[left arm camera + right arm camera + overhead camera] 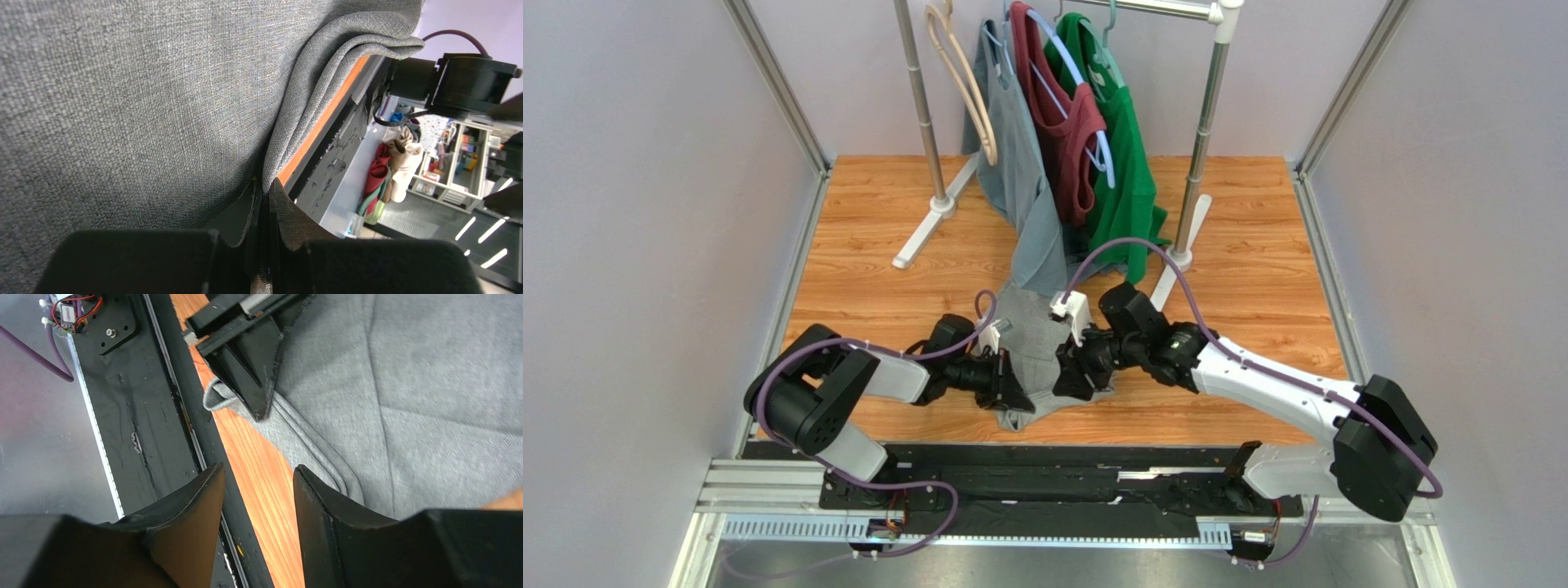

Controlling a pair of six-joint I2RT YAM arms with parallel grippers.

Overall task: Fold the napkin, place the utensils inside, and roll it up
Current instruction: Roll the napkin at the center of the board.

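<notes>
Currently the napkin (1036,337) lies on the wooden table (1259,294) near its front edge, between the two grippers. It is plain heather-grey woven cloth with soft creases, and its layers overlap along a doubled hem. The left gripper (263,187) is pressed together, pinching the napkin's layered edge. The right gripper (258,471) stands spread, holding nothing, above bare wood just beside the hem. Behind, a rack (1204,135) carries grey, red and green garments (1124,159) on hangers.

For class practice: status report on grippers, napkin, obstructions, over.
Left gripper shut on napkin edge. Right gripper open, empty. No fork visible. Grey shirt hangs close behind.
</notes>
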